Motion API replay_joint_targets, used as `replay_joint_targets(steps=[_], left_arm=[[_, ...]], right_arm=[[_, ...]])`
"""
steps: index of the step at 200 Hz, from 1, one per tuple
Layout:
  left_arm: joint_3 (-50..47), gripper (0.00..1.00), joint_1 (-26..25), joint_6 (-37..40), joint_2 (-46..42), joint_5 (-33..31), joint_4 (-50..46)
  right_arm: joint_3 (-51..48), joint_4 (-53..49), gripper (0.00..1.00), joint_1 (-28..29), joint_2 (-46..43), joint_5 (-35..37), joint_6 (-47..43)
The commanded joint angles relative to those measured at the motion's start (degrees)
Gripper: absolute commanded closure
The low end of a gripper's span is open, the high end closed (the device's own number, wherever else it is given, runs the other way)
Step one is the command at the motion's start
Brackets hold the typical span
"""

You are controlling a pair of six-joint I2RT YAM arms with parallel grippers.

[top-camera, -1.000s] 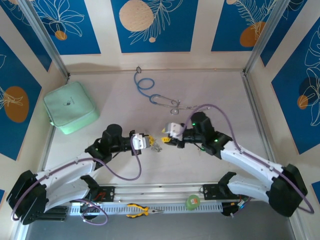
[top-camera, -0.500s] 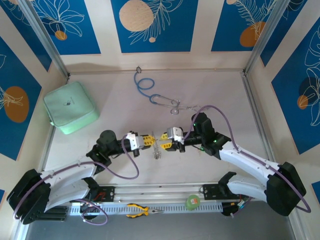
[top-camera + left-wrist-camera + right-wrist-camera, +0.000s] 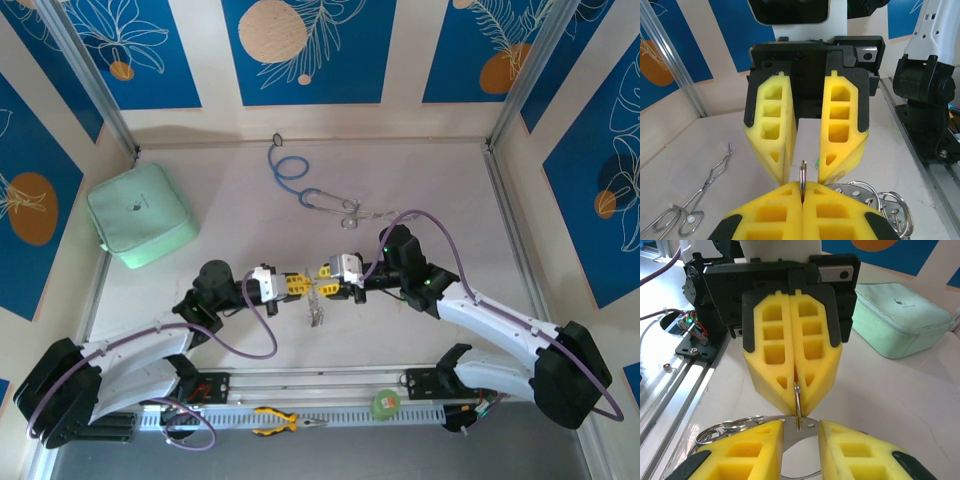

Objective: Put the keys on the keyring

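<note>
Keyring [image 3: 317,305] hangs over the middle of the table [image 3: 450,200], between the two grippers, which meet tip to tip. The left gripper [image 3: 293,285] has its yellow foam fingers pressed together and pinches one thin metal ring of the keyring on its edge. In the left wrist view more silvery loops of the same bunch lie low on the right side. The right gripper [image 3: 328,280] faces it with the fingers spread, one on each side of that thin ring. I cannot tell if they touch it. I cannot make out the keys as single pieces in the bunch.

The table is a pale, matte grey-beige surface, closed on three sides by cream walls [image 3: 400,60]. The walls carry blue panels [image 3: 308,50] with white leaf drawings and orange or peach circles. Aluminium bars [image 3: 95,80] run along the corners and the side edges of the table.

At the back left lies a mint-green zipped pouch [image 3: 140,215], well apart from the grippers. A stethoscope [image 3: 300,185] with blue tube lies at the back centre. At the near edge, between the arm bases, there is a slotted metal rail [image 3: 330,415]. On it rest pliers [image 3: 285,422] with yellow handles and a round green disc [image 3: 385,404].
</note>
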Motion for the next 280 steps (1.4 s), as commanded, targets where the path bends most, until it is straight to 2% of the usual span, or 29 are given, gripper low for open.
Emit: replay_joint_targets(steps=[1, 28, 58, 72, 82, 98, 113, 135, 167, 172, 181, 186, 205, 212, 219, 232, 252, 267, 280], left_arm=[[0.7, 1.0, -0.3, -0.4, -0.3, 1.9, 2.1], [0.6, 1.0, -0.3, -0.3, -0.4, 1.3, 2.4], [0.6, 1.0, -0.3, -0.3, -0.4, 1.7, 2.5], [0.8, 1.0, -0.3, 0.6, -0.4, 0.7, 0.9], [1.2, 0.83, -0.3, 1.4, -0.6, -0.6, -1.0], [2.3, 0.79, -0.3, 4.0, -1.1, -1.3, -5.6], [4.2, 0.81, -0.3, 6.6, -1.2, -1.5, -11.0], [5.5, 1.0, -0.3, 9.3, -1.3, -1.4, -14.5], [5.8, 1.0, -0.3, 11.2, -1.5, -2.3, -14.9], [5.7, 1.0, -0.3, 11.4, -1.5, -2.6, -14.7], [5.4, 1.0, -0.3, 11.7, -1.7, -3.2, -13.9], [5.1, 1.0, -0.3, 11.9, -1.8, -3.6, -13.3], [3.3, 1.0, -0.5, 12.7, -2.5, -6.6, -9.4], [2.8, 1.0, -0.6, 12.4, -2.7, -8.6, -7.8], [2.6, 1.0, -0.7, 12.1, -2.9, -10.8, -7.2], [4.1, 1.0, -0.8, 12.6, -3.2, -13.5, -10.3], [8.9, 1.0, -0.8, 9.3, -3.1, -19.1, -18.6], [12.8, 1.0, -0.8, 4.8, -2.4, -23.9, -24.9], [15.5, 1.0, -0.8, 3.2, -2.2, -24.8, -30.0]], right_arm=[[1.8, 1.2, 0.75, 0.7, -0.1, -1.0, 0.5], [2.0, 0.8, 0.82, 1.0, 0.2, -0.7, 0.1], [2.8, -0.2, 1.0, 1.4, 0.6, 0.2, -0.3], [3.6, -1.9, 1.0, 1.7, 0.8, 0.8, -1.0], [4.4, -3.6, 1.0, 2.1, 1.0, 1.3, -2.1], [6.0, -7.2, 1.0, 3.0, 1.5, 2.6, -4.3], [8.1, -11.6, 1.0, 4.0, 2.4, 4.1, -6.8], [10.4, -16.6, 1.0, 5.0, 3.7, 5.9, -9.6], [12.2, -19.9, 1.0, 5.2, 4.3, 7.8, -10.8], [12.1, -19.7, 0.95, 5.0, 4.0, 8.3, -10.2], [11.3, -18.0, 0.78, 3.7, 2.9, 8.4, -7.3], [10.6, -16.4, 0.71, 2.4, 2.0, 7.8, -4.9], [4.8, -6.9, 0.51, -3.4, -2.7, 4.2, 5.7], [2.6, -3.5, 0.48, -4.8, -4.3, 4.4, 9.8], [0.7, -0.9, 0.47, -5.5, -5.4, 6.1, 14.2], [-1.1, 0.5, 0.48, -6.0, -5.8, 13.5, 24.9], [1.5, -8.0, 0.55, -7.8, -4.1, 25.8, 46.0], [4.6, -15.9, 0.57, -11.7, -2.2, 26.2, 58.1], [5.9, -20.8, 0.61, -14.6, -1.6, 25.8, 64.6]])
